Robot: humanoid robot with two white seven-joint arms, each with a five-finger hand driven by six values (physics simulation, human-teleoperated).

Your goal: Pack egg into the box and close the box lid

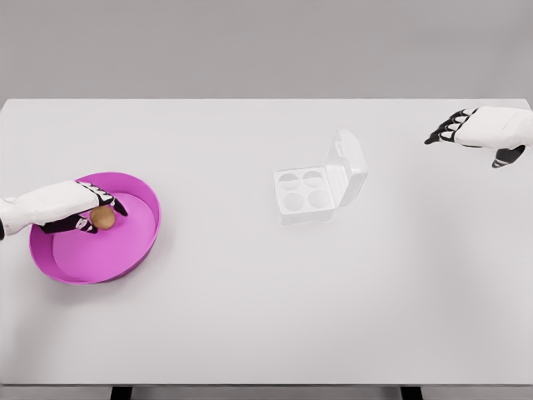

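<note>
Head view, and the left hand (87, 210) is down inside the pink bowl (137, 250), far to the left of the egg box (306, 193), its dark fingers curled around the brown egg (102, 217). Thumb underneath, fingers over the top — it looks like a grasp closing, though whether the egg is lifted clear of the bowl floor, I can't tell. So we're early: all four cups in the box are showing empty, nothing packed, and the lid (348, 167) stands up open on the box's right side. Left to do, by my reading: carry the egg across to the box, seat it in a cup, swing that lid down. The egg is mostly hidden by fingers; it reads nearly round from up here, so its long axis can't be called. The box sits slightly skewed on the table (250, 317), hinge edge away to the right. The right hand (479, 132) hovers well right of the box, fingers loosely spread, holding nothing.
</note>
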